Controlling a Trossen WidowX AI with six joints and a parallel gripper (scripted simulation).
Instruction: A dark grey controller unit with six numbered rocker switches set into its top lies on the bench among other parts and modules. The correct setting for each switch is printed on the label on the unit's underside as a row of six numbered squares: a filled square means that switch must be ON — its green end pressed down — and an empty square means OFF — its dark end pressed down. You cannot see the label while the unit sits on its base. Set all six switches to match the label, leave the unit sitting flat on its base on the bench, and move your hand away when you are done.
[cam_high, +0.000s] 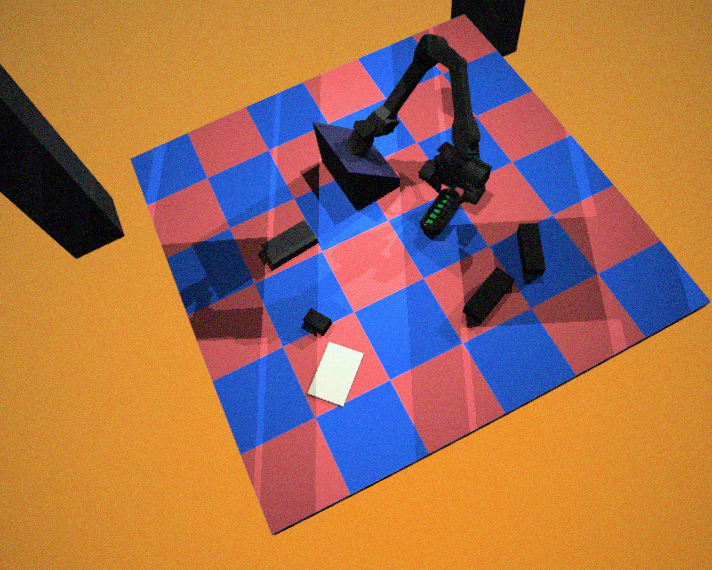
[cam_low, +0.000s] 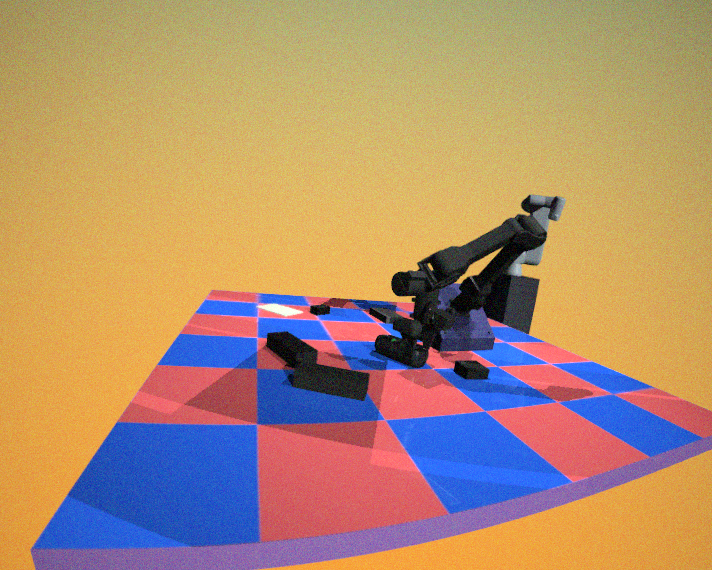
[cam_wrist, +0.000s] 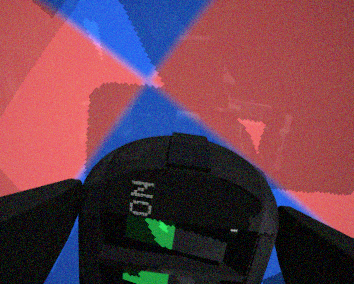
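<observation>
The dark grey controller unit (cam_high: 438, 220) (cam_low: 387, 347) (cam_wrist: 215, 197) sits switches-up in front of the arm, on or very near the bench; any small gap under it cannot be told. My gripper (cam_high: 453, 198) (cam_wrist: 179, 206) is shut on the unit, with one finger against each long side near one end. In the wrist view, "ON" is printed beside the end switch (cam_wrist: 172, 237), which shows a green half on the left and a dark half on the right. Green shows along the switch row in the top view. The switches nearest the gripper are partly hidden there. The underside label is hidden.
Two black blocks (cam_high: 530, 249) (cam_high: 489, 296) lie beyond the unit. A grey block (cam_high: 290, 244), a small black block (cam_high: 317, 321) and a white plate (cam_high: 336, 374) lie to the left. Another small block (cam_low: 470, 369) is near the arm. The arm's purple base (cam_high: 356, 159) stands close by.
</observation>
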